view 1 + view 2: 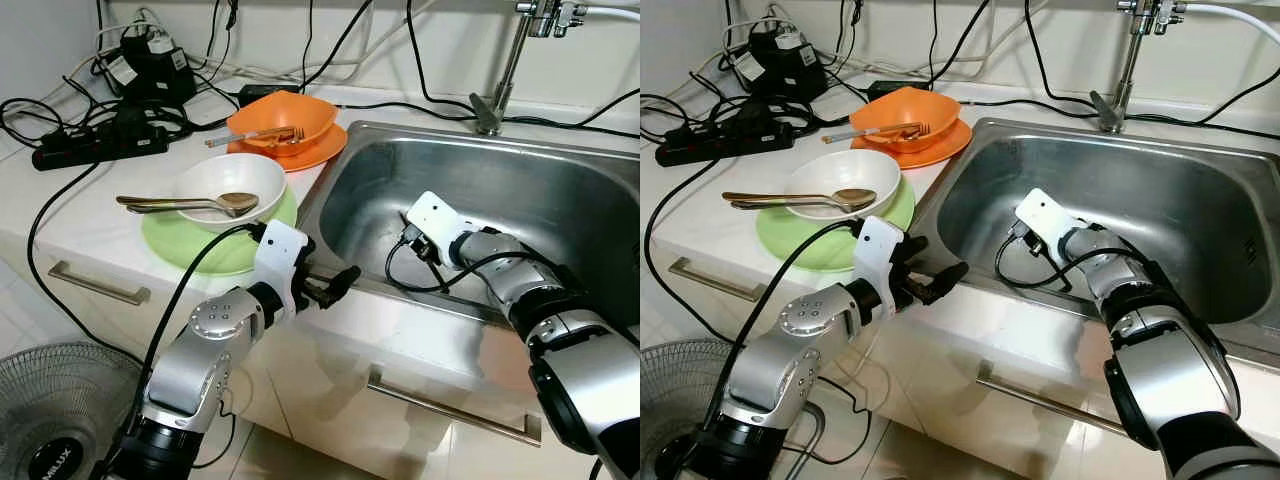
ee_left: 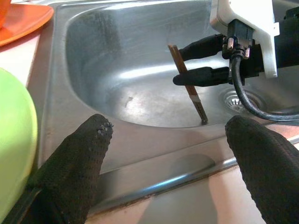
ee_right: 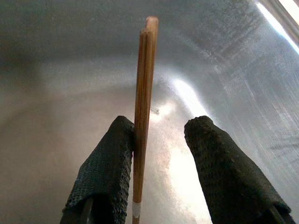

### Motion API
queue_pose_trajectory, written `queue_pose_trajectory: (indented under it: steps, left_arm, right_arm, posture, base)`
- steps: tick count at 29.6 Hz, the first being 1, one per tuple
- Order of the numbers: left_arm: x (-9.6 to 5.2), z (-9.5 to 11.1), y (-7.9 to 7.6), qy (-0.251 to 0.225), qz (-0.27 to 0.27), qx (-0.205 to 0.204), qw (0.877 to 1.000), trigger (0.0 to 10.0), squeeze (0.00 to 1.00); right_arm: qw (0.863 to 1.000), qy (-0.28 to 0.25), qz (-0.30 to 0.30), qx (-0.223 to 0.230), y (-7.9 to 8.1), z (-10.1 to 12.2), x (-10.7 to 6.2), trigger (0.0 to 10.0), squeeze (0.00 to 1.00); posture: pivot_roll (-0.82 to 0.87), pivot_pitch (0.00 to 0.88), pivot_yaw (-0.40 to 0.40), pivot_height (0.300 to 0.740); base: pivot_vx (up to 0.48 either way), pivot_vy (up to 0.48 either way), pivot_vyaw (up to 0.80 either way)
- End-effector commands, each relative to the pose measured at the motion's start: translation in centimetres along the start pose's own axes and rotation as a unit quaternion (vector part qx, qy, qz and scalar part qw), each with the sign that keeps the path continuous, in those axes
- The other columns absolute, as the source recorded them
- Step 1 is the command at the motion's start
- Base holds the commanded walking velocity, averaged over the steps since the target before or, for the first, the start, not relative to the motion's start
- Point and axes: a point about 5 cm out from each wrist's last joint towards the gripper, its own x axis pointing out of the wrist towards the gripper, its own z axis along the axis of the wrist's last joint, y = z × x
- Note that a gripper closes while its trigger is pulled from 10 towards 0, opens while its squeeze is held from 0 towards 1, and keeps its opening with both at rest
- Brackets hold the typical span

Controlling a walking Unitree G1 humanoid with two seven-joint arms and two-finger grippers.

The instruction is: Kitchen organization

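Two brown wooden chopsticks stand slanted in the steel sink (image 1: 560,200), their lower tips near the drain (image 2: 236,99). My right gripper (image 3: 161,122) is down in the sink, open around the chopsticks. The sticks rest against one finger (image 3: 110,163), with a gap to the other. My left gripper (image 2: 170,128) is open and holds nothing, hovering over the counter's front edge by the sink's near left rim. On the counter, a white bowl (image 1: 225,185) with two spoons (image 1: 190,205) sits on a green plate (image 1: 190,250).
An orange bowl (image 1: 285,115) with a fork (image 1: 250,136) sits on an orange plate (image 1: 310,155) behind. A power strip (image 1: 100,145) and tangled cables lie at the back left. The faucet (image 1: 505,70) rises behind the sink. A fan (image 1: 60,420) stands on the floor below.
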Motion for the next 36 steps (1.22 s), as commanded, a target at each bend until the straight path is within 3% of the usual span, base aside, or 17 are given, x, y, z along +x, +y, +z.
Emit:
queue_pose_trajectory:
  steps: [1, 5, 7, 9, 18, 19, 22, 27, 31, 34, 35, 36]
  left_arm:
    - [-0.1, 0.3, 0.2, 0.0, 0.007, 0.012, 1.0, 10.0, 1.0]
    - [-0.1, 0.4, 0.2, -0.002, 0.011, 0.016, 1.0, 10.0, 1.0]
    - [-0.2, 0.7, 0.7, -0.014, 0.034, 0.023, 0.999, 10.0, 1.0]
    - [-0.3, 0.8, 0.9, -0.019, 0.043, 0.026, 0.999, 10.0, 1.0]
    - [-0.5, 2.0, 1.6, -0.056, 0.089, 0.06, 0.993, 10.0, 1.0]
    - [-1.0, 3.0, 2.3, -0.086, 0.132, 0.085, 0.984, 10.0, 1.0]
    - [-1.9, 4.8, 3.2, -0.126, 0.193, 0.131, 0.964, 10.0, 1.0]
    - [-3.6, 6.9, 4.2, -0.177, 0.264, 0.177, 0.931, 10.0, 1.0]
    - [-5.2, 7.5, 4.8, -0.216, 0.317, 0.2, 0.902, 10.0, 1.0]
    - [-5.8, 7.4, 5.2, -0.224, 0.343, 0.196, 0.891, 10.0, 1.0]
    - [-6.5, 7.5, 5.6, -0.233, 0.37, 0.2, 0.877, 10.0, 1.0]
    - [-6.8, 7.6, 5.8, -0.237, 0.383, 0.201, 0.87, 10.0, 1.0]
  right_arm:
    - [1.0, -0.016, 0.0, 0.018, -0.3, 0.6, 0.0, 10.0, 1.0]
    - [0.999, -0.023, 0.001, 0.032, -0.3, 0.8, 0.0, 10.0, 1.0]
    - [0.991, -0.085, 0.014, 0.103, -0.3, 2.9, 0.3, 10.0, 1.0]
    - [0.983, -0.12, 0.022, 0.14, -0.3, 4.0, 0.3, 10.0, 1.0]
    - [0.967, -0.171, 0.014, 0.186, -1.1, 5.4, -0.1, 10.0, 1.0]
    - [0.961, -0.191, 0.011, 0.201, -1.6, 6.0, -0.4, 10.0, 1.0]
    - [0.949, -0.221, 0.009, 0.225, -2.1, 6.8, -1.0, 10.0, 1.0]
    - [0.937, -0.246, 0.008, 0.247, -2.2, 7.3, -1.7, 10.0, 1.0]
    - [0.93, -0.251, 0.012, 0.269, -1.6, 6.9, -2.1, 10.0, 1.0]
    - [0.925, -0.257, 0.033, 0.277, -0.9, 6.9, -2.5, 10.0, 1.0]
    - [0.92, -0.267, 0.07, 0.279, 0.0, 7.3, -3.1, 10.0, 1.0]
    - [0.919, -0.269, 0.092, 0.273, 0.6, 7.4, -3.4, 10.0, 1.0]
  posture:
    - [-0.05, 0.0, 0.099, 0.74]
    - [-0.05, 0.0, 0.099, 0.74]
    - [-0.05, 0.0, 0.098, 0.74]
    - [-0.05, 0.0, 0.099, 0.74]
    - [-0.05, 0.0, 0.1, 0.74]
    - [-0.05, 0.0, 0.097, 0.74]
    - [-0.05, 0.0, 0.095, 0.74]
    - [-0.04, 0.0, 0.093, 0.74]
    - [-0.03, 0.0, 0.096, 0.74]
    - [-0.03, 0.0, 0.097, 0.74]
    - [-0.04, 0.0, 0.1, 0.74]
    - [-0.04, 0.0, 0.101, 0.74]
  base:
    - [0.0, 0.0, 0.0]
    - [0.0, 0.0, 0.0]
    - [0.0, 0.0, 0.0]
    - [0.0, 0.0, 0.0]
    - [0.0, 0.0, 0.0]
    - [0.0, 0.0, 0.0]
    - [0.0, 0.0, 0.0]
    - [0.0, 0.0, 0.0]
    - [0.0, 0.0, 0.0]
    - [0.0, 0.0, 0.0]
    - [0.0, 0.0, 0.0]
    - [0.0, 0.0, 0.0]
